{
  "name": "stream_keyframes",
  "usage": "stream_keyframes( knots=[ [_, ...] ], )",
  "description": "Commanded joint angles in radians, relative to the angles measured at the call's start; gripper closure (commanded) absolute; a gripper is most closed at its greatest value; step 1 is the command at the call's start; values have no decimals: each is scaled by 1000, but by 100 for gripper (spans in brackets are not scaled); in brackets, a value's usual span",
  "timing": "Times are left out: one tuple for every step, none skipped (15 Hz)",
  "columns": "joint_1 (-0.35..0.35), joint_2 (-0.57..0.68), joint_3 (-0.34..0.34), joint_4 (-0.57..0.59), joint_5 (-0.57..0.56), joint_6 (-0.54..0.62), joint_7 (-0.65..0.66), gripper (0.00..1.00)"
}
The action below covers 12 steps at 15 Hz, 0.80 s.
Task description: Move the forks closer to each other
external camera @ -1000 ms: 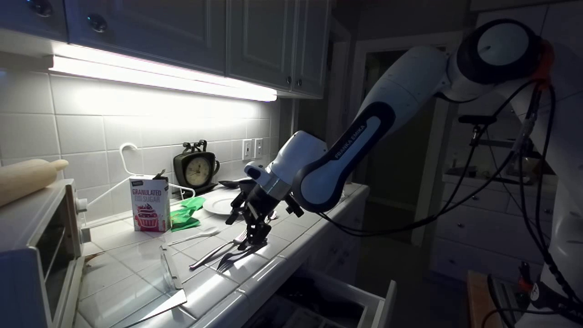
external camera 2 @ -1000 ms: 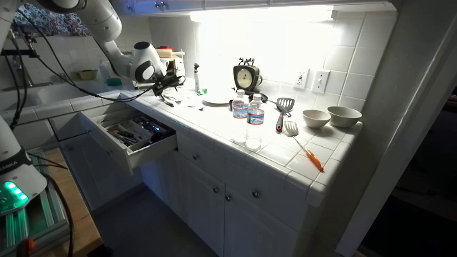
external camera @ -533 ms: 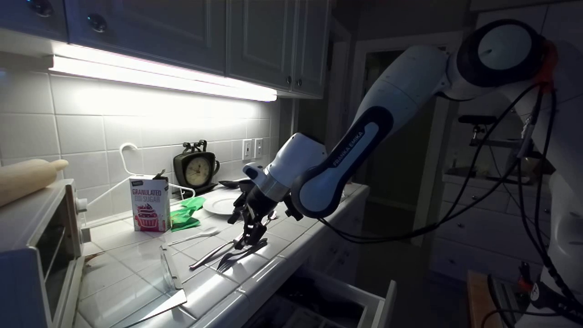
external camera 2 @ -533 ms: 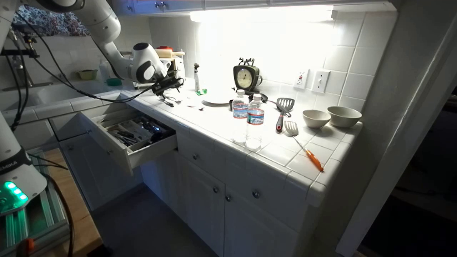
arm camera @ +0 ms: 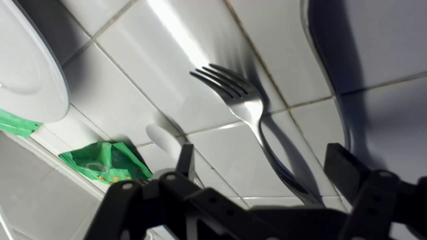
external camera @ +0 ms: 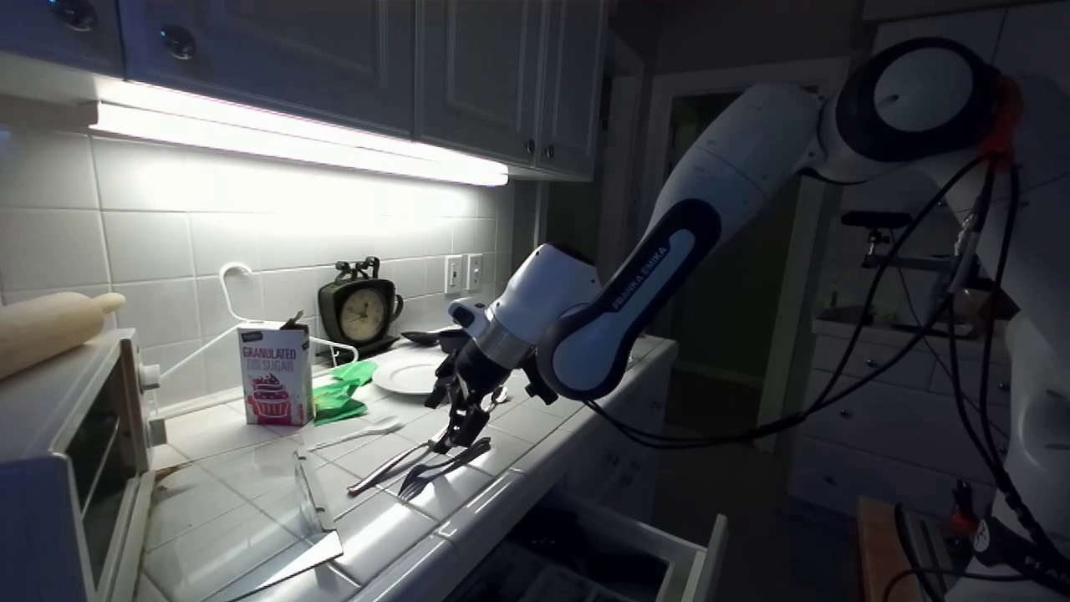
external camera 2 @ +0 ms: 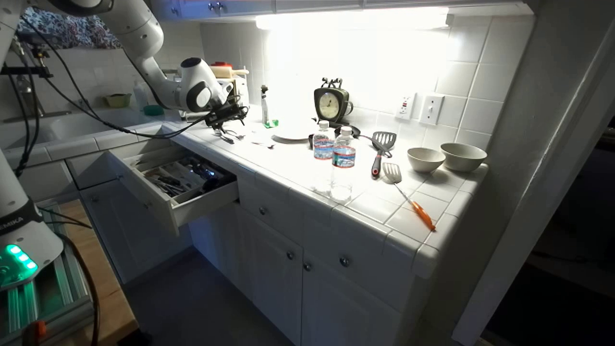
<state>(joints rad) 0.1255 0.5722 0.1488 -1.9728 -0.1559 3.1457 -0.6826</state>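
Black two-fingered gripper [arm camera: 262, 159] spread wide, grasping nothing, above slim silver metal fork [arm camera: 255, 121]; white rectangular drawer [external camera 2: 204, 207], pulled out, holds pale compartmented tray [external camera 2: 191, 181] of dark utensils [external camera 2: 169, 186].

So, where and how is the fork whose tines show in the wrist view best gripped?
Probably by the middle of the handle, from above, jaws closing across it: the fork is slim there, and its shadow, set apart from it, suggests an arch off the tiles.

2 ext. views, prob. opp. ends of counter [external camera 2: 288, 161], clock [external camera: 365, 313] shared, wrist view close above fork [arm camera: 256, 124]
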Motion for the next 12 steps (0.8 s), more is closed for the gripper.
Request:
stream_keyframes(
  knots=[
    [78, 25, -113, 70, -43, -65, 170, 0],
    [85, 32, -125, 86, -49, -86, 202, 0],
    [87, 41, -131, 102, -56, -103, 230, 0],
    [81, 46, -124, 118, -62, -125, 252, 0],
    [70, 51, -108, 130, -64, -144, 261, 0],
    [58, 57, -88, 146, -64, -167, 264, 0],
    [46, 69, -66, 163, -63, -189, 258, 0],
    [43, 79, -54, 178, -62, -207, 256, 0],
    [35, 92, -38, 196, -61, -224, 244, 0],
    [30, 102, -25, 209, -60, -239, 237, 0],
    [30, 112, -17, 222, -61, -251, 234, 0],
    [29, 121, -10, 234, -61, -262, 232, 0]
  ],
)
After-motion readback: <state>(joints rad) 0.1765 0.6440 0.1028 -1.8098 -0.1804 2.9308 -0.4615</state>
